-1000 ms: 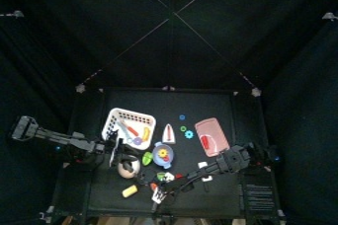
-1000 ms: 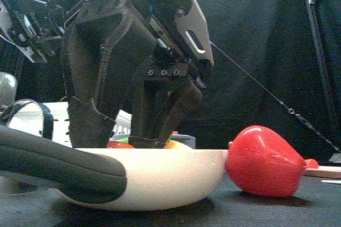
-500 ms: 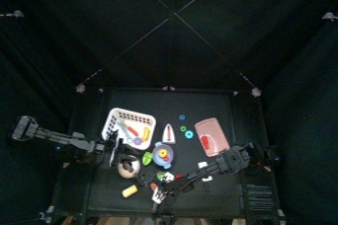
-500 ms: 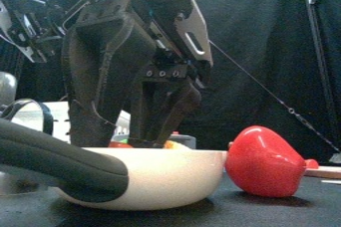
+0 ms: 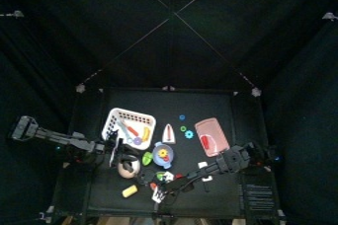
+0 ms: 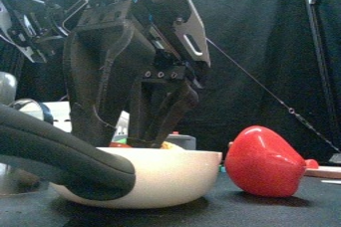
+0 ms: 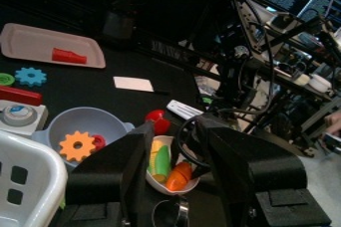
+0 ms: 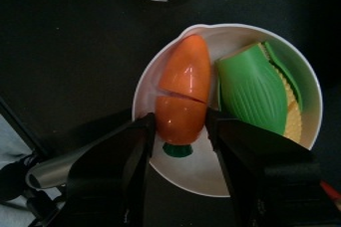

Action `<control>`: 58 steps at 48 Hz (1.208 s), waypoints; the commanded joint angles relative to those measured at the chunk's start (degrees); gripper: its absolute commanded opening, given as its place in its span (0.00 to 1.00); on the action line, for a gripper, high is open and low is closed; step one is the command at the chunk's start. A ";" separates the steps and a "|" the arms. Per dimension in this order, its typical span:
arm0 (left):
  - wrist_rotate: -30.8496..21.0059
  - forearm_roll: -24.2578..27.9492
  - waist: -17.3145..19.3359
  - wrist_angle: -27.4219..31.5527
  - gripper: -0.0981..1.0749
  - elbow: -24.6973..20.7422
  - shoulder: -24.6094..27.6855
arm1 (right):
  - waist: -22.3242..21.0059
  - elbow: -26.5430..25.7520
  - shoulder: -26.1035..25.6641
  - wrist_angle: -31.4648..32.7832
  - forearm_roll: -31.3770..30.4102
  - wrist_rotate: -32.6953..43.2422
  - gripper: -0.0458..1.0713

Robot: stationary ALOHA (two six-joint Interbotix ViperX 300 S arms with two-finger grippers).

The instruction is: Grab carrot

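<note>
Carrot [image 8: 184,90] lies in the bowl [image 8: 304,72] beside corn [image 8: 257,90]

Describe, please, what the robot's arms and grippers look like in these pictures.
Both arms are black, built of jointed segments, with thin dark cables trailing along them. The right gripper has two broad, flat black jaws with matte, squared-off faces. In the front view its housing is bulky and angular, with a few small pale screw heads. The left gripper shows similar chunky black jaws.

No legible text or labels anywhere
</note>
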 commanded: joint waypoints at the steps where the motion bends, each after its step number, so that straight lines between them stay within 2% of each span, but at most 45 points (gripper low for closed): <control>1: 0.09 0.00 -0.09 -0.18 0.76 -0.62 0.09 | -0.26 -0.70 -2.81 0.09 -0.09 -0.09 0.71; 12: 0.09 0.00 -0.09 -0.18 0.76 -0.62 0.00 | -0.26 -0.62 -3.25 0.09 0.09 -0.18 0.56; 30: 0.18 0.09 -0.09 -0.18 0.76 -0.62 0.00 | -0.09 -0.62 -5.62 3.96 -0.97 -0.44 0.56; 58: 0.18 0.09 -0.09 -0.18 0.76 -0.62 0.00 | 0.44 1.05 -6.86 3.52 -1.14 -0.53 0.56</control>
